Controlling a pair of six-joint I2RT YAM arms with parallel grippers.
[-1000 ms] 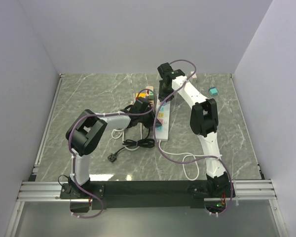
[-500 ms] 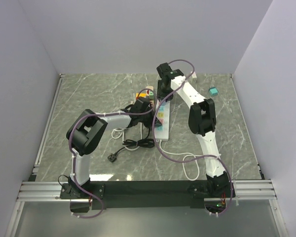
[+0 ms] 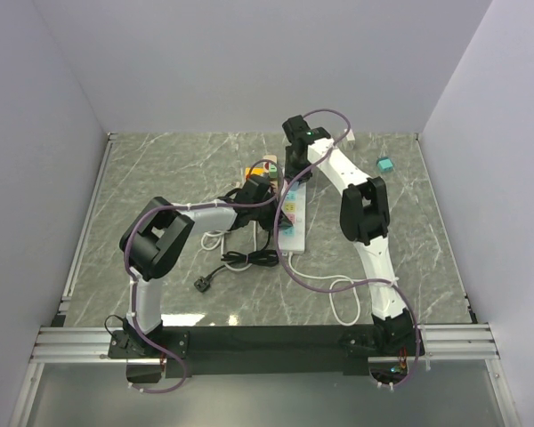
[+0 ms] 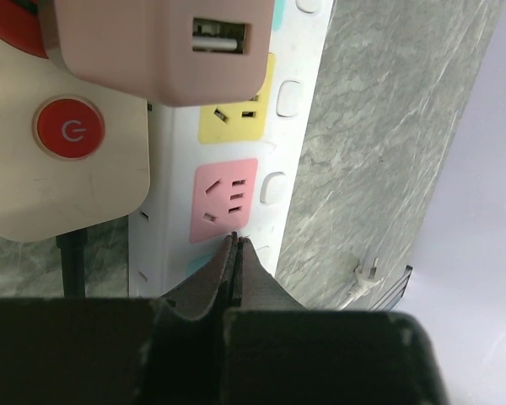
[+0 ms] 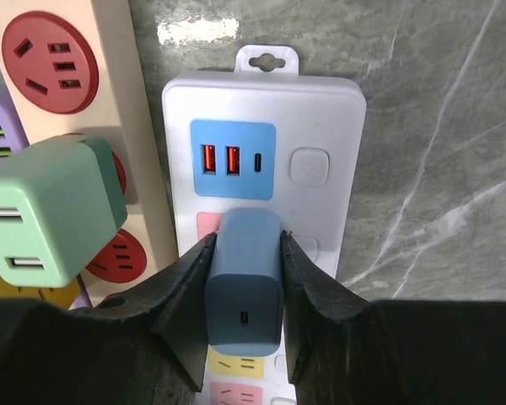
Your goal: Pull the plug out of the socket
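On socket strip [image 5: 325, 110], blue plug [image 5: 243, 291] sits inside R end effector [image 5: 245, 243], prob. gripped.

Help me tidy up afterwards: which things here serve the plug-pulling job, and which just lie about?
Job: blue plug, white power strip, right tool gripping the plug.
Lying about: green charger, pink charger, beige strip, black cable, teal block.

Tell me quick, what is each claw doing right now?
Left gripper: closed, holding nothing.
Right gripper: closed on the blue plug, which sits on the white power strip.
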